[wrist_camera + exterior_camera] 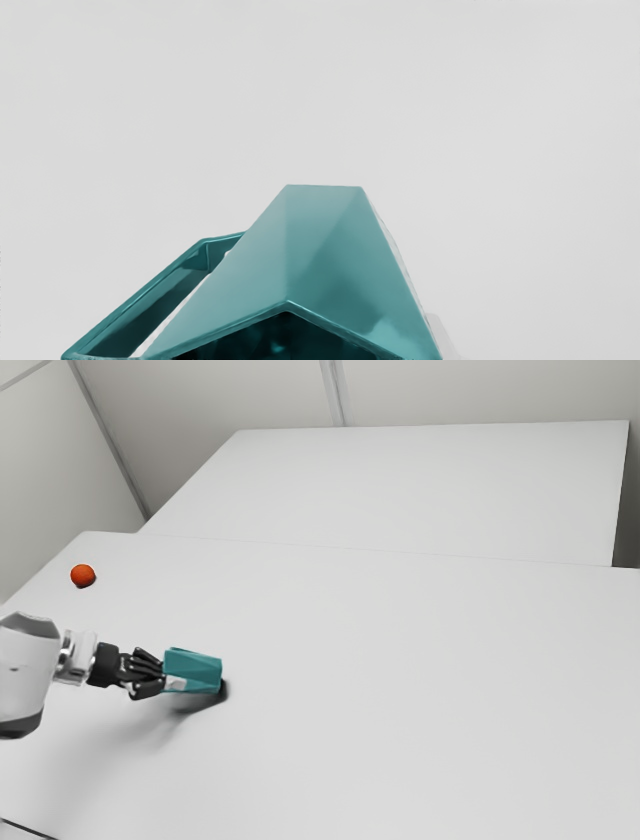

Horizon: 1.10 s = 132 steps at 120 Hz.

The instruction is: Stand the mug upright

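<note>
The black gripper [150, 672] is at the exterior view's left, its front end right up against the teal mug [195, 670]. The faceted mug lies on its side, its length running away from the gripper. In the wrist view the mug [310, 250] has its dark opening toward the hand, with the angular handle [145, 295] standing out from one side. Whether the gripper holds the mug, and whether the mug touches the table, I cannot tell.
A small orange-red ball [83, 575] rests on the white table [400, 690], near its edge at the exterior view's left. Another white surface [400, 490] lies beyond the table.
</note>
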Available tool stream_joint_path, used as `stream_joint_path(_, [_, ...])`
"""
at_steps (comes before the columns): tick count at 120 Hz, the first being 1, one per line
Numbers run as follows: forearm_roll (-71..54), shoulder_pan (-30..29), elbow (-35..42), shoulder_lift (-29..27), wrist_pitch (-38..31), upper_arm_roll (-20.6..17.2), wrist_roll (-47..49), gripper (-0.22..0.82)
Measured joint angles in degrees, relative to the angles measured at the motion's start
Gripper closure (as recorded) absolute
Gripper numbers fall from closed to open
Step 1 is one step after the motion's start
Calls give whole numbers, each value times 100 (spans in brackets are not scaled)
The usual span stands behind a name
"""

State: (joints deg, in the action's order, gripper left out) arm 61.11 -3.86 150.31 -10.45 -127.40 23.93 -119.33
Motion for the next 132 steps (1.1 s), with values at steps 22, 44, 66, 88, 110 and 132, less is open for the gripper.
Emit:
stream_joint_path(22, [-496,-19,-191,-374,-317,-726,328,78])
stream_joint_path(44, [-3081,177,-439,-697,-542,-1253,1871,79])
stream_joint_path(66, [-5142,380,-824,-697,-240,-1479,3948,79])
stream_joint_path(88, [-6093,509,-1014,-607,254,-1782,5979,79])
stream_joint_path(110, [-6369,737,-1154,-359,536,-1819,7593,79])
stream_joint_path(132, [-6494,974,-1443,-19,620,-1824,8797,79])
